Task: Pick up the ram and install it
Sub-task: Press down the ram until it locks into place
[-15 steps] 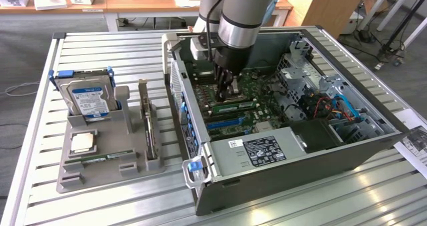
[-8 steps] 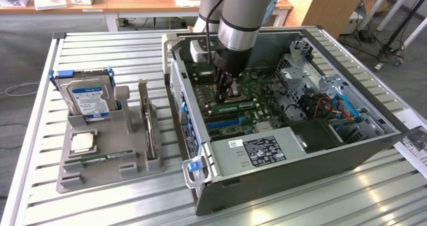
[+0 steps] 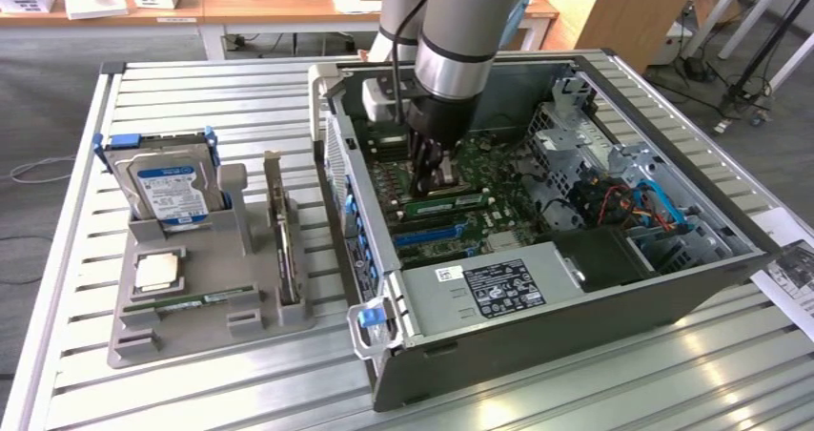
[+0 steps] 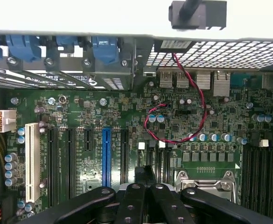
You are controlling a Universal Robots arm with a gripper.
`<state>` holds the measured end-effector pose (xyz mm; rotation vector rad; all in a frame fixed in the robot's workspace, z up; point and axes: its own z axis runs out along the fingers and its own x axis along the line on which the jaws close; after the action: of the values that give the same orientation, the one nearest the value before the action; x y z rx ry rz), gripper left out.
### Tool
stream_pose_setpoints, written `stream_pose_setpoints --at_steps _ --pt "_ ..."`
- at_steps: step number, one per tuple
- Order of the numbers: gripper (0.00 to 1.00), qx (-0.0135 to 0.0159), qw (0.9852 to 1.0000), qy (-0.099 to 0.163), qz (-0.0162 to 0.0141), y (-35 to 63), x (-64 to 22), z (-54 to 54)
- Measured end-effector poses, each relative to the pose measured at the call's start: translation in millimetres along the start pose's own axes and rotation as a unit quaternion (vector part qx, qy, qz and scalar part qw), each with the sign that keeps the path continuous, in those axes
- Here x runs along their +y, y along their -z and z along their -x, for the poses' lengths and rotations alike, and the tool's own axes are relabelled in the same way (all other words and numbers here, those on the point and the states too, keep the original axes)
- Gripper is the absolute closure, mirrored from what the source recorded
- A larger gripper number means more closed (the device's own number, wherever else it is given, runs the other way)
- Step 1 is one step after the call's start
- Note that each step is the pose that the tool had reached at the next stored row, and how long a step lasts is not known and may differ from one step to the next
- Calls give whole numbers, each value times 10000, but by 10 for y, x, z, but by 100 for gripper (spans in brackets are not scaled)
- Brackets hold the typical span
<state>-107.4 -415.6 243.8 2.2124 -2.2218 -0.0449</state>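
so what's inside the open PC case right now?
Green motherboard, power supply, drive cage, and the gripper lowered onto the board. What lies beneath the gripper is covered.

A lab or workshop for computer assembly: an open grey metal computer case [image 3: 559, 288] lies on a ribbed aluminium table [image 3: 229, 383], beside it a grey moulded parts holder [image 3: 210, 302], behind it light wooden desks [image 3: 280, 2] on grey carpet.
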Motion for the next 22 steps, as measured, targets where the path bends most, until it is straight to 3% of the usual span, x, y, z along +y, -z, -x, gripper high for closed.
stream_pose_setpoints --at_steps 22 --pt "89 0 10000 0 0 -98 -2 -2"
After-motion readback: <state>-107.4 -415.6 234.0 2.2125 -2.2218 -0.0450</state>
